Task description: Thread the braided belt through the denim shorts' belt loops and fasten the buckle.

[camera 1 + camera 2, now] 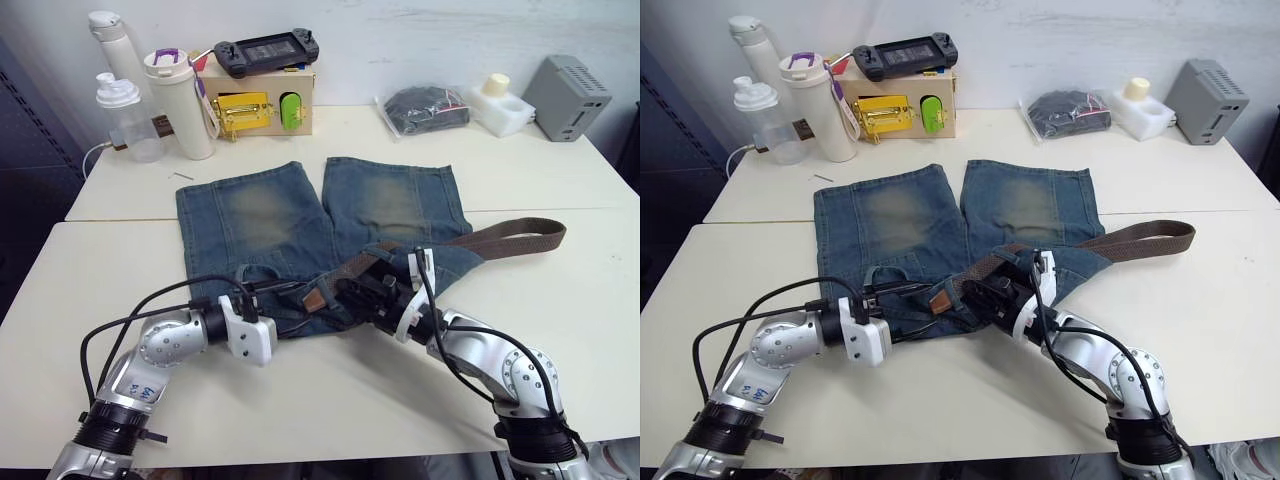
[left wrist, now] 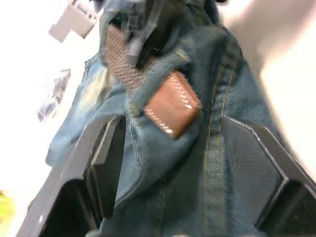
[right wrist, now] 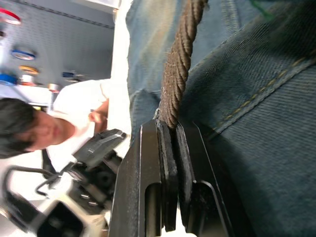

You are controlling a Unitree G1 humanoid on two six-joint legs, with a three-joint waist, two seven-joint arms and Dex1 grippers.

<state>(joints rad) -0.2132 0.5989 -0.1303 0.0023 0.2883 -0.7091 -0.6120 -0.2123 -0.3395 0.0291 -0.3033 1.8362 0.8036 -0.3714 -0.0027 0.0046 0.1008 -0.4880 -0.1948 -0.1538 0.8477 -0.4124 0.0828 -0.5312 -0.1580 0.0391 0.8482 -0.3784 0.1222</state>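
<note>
The denim shorts (image 1: 300,225) lie flat mid-desk (image 1: 560,330), legs toward the far edge, waistband bunched toward the near edge. The right gripper (image 3: 170,143) has its fingers pinched tight on the braided belt (image 1: 520,237), whose free length trails toward the desk's right edge. The left gripper (image 2: 173,163) has its fingers spread wide around the waistband denim beside the belt's tan leather tip (image 2: 173,103).

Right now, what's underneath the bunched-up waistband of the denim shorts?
The braided belt runs through a belt loop on the outside of the bunched waistband of the denim shorts, and its brown leather tip pokes out. The stretch between lies on top of the denim, which covers the table beneath.
</note>
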